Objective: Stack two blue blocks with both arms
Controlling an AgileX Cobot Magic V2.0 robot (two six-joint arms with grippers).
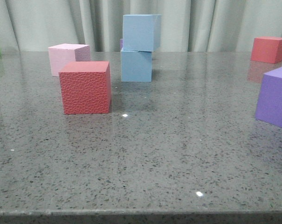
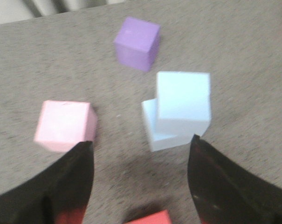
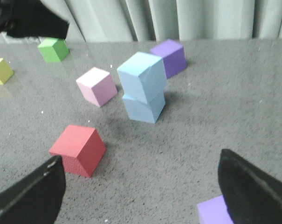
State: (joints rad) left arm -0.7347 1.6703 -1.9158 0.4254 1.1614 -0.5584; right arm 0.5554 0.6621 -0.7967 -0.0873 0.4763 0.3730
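Two light blue blocks stand stacked near the table's far middle: the upper blue block rests, slightly turned, on the lower blue block. The left wrist view shows the same pair, upper over lower, and so does the right wrist view, upper over lower. My left gripper is open, above the table short of the stack, holding nothing. My right gripper is open too, well back from the stack, with bare table between its fingers. Neither gripper appears in the front view.
A red cube sits in front and left of the stack, a pink cube behind it. One purple cube is at the right, another behind the stack. A second red cube is far right; green and yellow cubes far left.
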